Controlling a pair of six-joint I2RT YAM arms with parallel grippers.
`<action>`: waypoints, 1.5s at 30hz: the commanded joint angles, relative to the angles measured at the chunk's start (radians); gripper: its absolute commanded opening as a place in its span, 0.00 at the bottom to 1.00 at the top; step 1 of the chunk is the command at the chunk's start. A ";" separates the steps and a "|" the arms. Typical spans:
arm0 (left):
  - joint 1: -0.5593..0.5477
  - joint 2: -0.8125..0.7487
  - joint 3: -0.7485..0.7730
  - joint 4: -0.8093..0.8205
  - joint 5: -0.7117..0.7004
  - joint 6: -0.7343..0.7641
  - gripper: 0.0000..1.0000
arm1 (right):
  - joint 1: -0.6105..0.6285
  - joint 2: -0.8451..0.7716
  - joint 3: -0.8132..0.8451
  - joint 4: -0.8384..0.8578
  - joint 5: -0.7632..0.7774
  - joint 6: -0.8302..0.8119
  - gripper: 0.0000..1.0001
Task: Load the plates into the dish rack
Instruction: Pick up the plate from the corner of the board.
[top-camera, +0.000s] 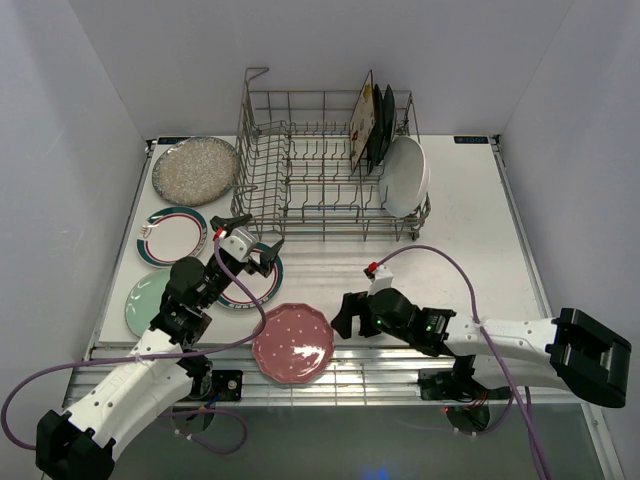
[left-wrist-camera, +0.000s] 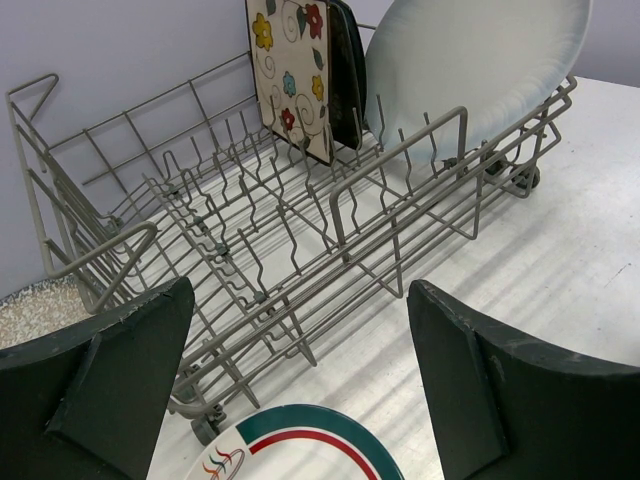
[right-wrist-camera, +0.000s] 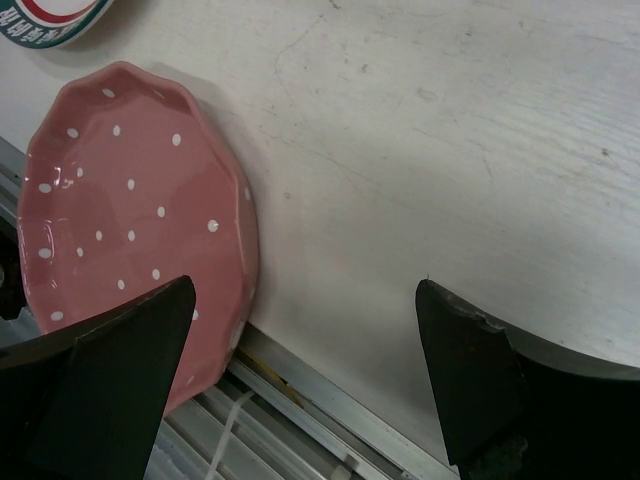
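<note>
Nearest the bases, well in front of the dish rack (top-camera: 262, 190): the pink scalloped plate (top-camera: 292, 344) lies flat at the near edge of the table (top-camera: 470, 230).

Right gripper (top-camera: 338, 318): jaws apart, empty, low and just beside the pink plate on the side away from the left arm. In the wrist view the plate's rim shows between the two fingers, close to the left one. The plate is round, so it has no long axis to line up with.

Judgement: the right arm is clearly the nearer one. Its next move needs a short sideways shift toward the rim before closing.

Left gripper (top-camera: 252, 235): jaws apart, empty, above a teal-rimmed plate (top-camera: 250, 290) just in front of the rack's near left corner, facing the rack.

Also left of the rack are a pale green plate (top-camera: 147, 303), a second teal-rimmed plate (top-camera: 172, 236) and a speckled silver plate (top-camera: 195, 170).

Loaded at the rack's far right end, on edge: cream floral square plate (top-camera: 362, 120), a black plate (top-camera: 381, 125), white oval plate (top-camera: 405, 175). The tines to their left are free.
</note>
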 joint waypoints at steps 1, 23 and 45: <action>0.004 -0.017 -0.003 0.010 -0.009 0.000 0.98 | 0.041 0.068 0.088 0.075 0.059 0.002 0.96; 0.002 -0.033 -0.003 0.007 -0.003 0.000 0.98 | 0.130 0.364 0.310 -0.040 0.133 -0.012 0.72; 0.004 -0.016 0.000 0.007 -0.009 -0.001 0.98 | 0.132 0.417 0.335 -0.134 0.188 0.007 0.38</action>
